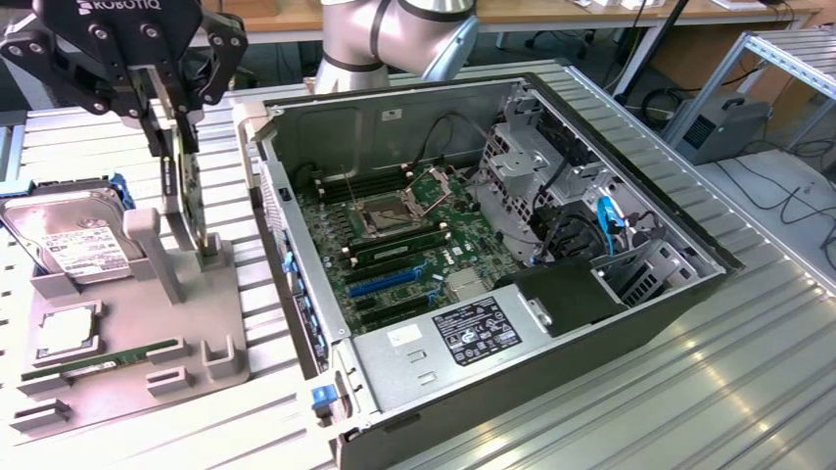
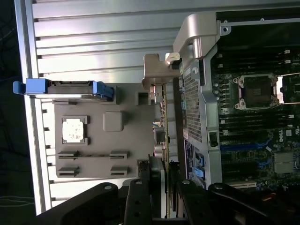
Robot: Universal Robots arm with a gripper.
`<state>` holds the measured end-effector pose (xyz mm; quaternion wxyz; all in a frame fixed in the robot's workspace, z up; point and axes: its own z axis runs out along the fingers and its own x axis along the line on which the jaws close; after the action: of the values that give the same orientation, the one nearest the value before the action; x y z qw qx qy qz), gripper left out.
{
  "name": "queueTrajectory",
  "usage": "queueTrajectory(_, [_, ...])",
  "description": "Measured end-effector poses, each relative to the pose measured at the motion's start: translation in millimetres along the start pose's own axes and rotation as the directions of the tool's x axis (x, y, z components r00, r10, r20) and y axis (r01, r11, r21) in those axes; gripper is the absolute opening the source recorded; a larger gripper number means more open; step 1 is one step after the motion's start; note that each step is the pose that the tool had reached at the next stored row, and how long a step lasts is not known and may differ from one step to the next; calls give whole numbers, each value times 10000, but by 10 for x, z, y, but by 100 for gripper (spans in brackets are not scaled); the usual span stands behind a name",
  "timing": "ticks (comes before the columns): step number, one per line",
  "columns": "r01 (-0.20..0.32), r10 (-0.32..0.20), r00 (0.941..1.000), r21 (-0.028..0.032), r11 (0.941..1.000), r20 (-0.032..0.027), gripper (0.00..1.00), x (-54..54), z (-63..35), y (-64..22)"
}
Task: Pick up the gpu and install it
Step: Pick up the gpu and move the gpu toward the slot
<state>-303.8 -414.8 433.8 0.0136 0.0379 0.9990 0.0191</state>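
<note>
Pick-up step in hand: my fingers (image 2: pixel 140 201) pinch the gpu (image 1: pixel 187 196) by its upper edge. The card stands upright at the grey parts fixture (image 1: pixel 196 338), left of the open computer case (image 1: pixel 614 333). Judged requirement: keep it vertical, bracket clearing the case wall. Ribbed aluminium worktop (image 1: pixel 679 411); benches far behind.
</note>
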Motion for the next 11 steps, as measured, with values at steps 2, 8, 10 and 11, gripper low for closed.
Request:
queueTrajectory(2, [0,0,10000,3,10000,0,27,-18,0,1])
queueTrajectory(8, [0,0,10000,11,10000,1,27,-70,2,6])
queueTrajectory(10, [0,0,10000,12,10000,1,27,-84,2,6])
queueTrajectory(11, [1,-1,10000,12,10000,0,27,-97,2,8])
